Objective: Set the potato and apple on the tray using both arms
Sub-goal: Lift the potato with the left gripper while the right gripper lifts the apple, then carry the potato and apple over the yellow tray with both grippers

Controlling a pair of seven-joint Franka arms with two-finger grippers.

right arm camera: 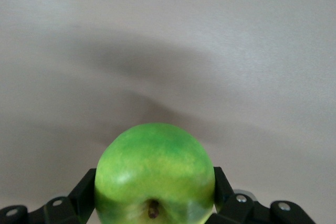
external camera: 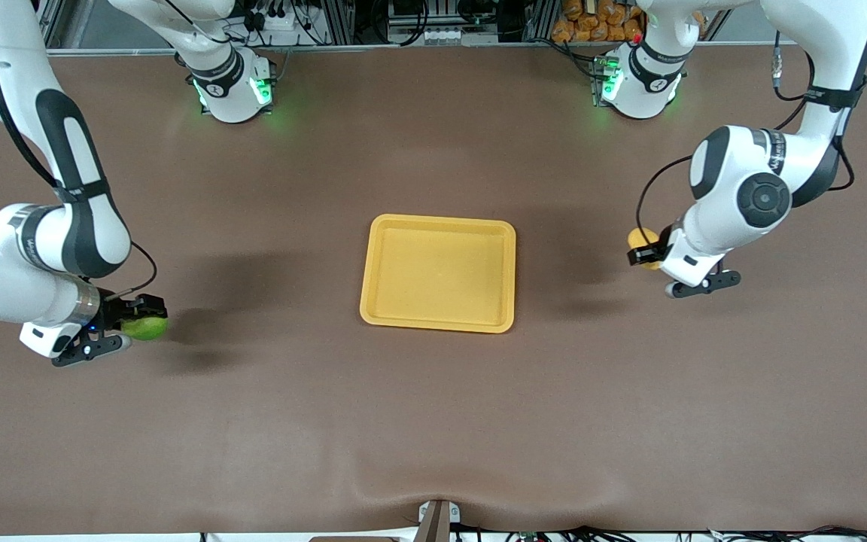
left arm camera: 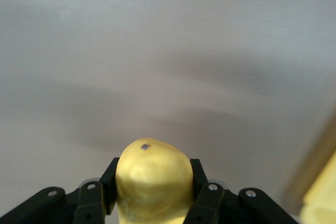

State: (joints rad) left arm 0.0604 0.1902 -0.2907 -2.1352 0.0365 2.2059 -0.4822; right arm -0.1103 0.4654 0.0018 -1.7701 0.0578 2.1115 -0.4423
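Note:
The yellow-orange tray (external camera: 438,272) lies flat in the middle of the table with nothing on it. My left gripper (external camera: 648,251) is shut on the yellow-tan potato (external camera: 640,242), over the table toward the left arm's end, apart from the tray. In the left wrist view the potato (left arm camera: 153,181) sits between both black fingers (left arm camera: 206,195). My right gripper (external camera: 141,320) is shut on the green apple (external camera: 147,327), over the table toward the right arm's end. In the right wrist view the apple (right arm camera: 155,174) fills the jaws, stem dimple toward the camera.
The brown table mat (external camera: 433,421) stretches wide around the tray. A corner of the tray's rim (left arm camera: 321,195) shows in the left wrist view. A small clamp (external camera: 436,519) sits at the table's near edge. The arm bases (external camera: 232,86) stand along the table's back edge.

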